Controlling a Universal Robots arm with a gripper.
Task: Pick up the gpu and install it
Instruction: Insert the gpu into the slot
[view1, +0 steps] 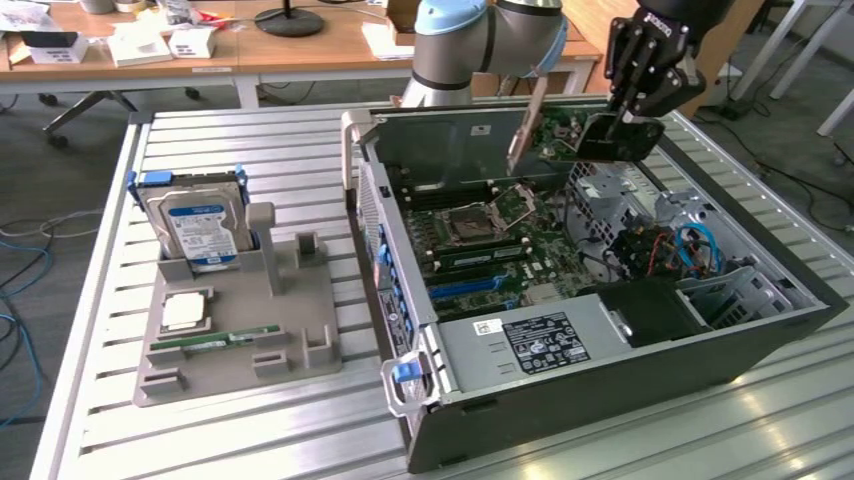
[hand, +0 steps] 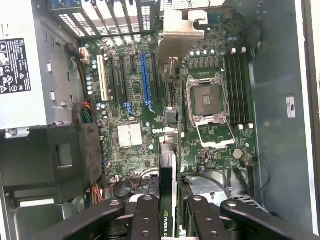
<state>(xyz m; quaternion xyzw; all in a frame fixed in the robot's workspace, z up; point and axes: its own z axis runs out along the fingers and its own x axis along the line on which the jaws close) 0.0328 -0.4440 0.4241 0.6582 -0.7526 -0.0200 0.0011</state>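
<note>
My gripper (view1: 617, 122) hangs over the far end of the open computer case (view1: 747, 340), shut on the gpu (view1: 577, 138). The card is held on edge above the motherboard (view1: 501, 250), clear of it, with its silver bracket (view1: 525, 130) slanting down toward the case's rear wall. In the wrist view the gpu (hand: 167, 170) appears edge-on between my black fingers (hand: 146, 215), with its bracket (hand: 180, 37) at the far end. It hangs between the blue expansion slot (hand: 145, 80) and the empty CPU socket (hand: 206, 100).
A grey parts holder (view1: 240, 350) stands on the slatted table at the exterior view's left, carrying a hard drive (view1: 198, 228), a CPU (view1: 184, 312) and a RAM stick (view1: 214, 342). The power supply (view1: 527, 345) and cables (view1: 694, 250) fill the case's near end.
</note>
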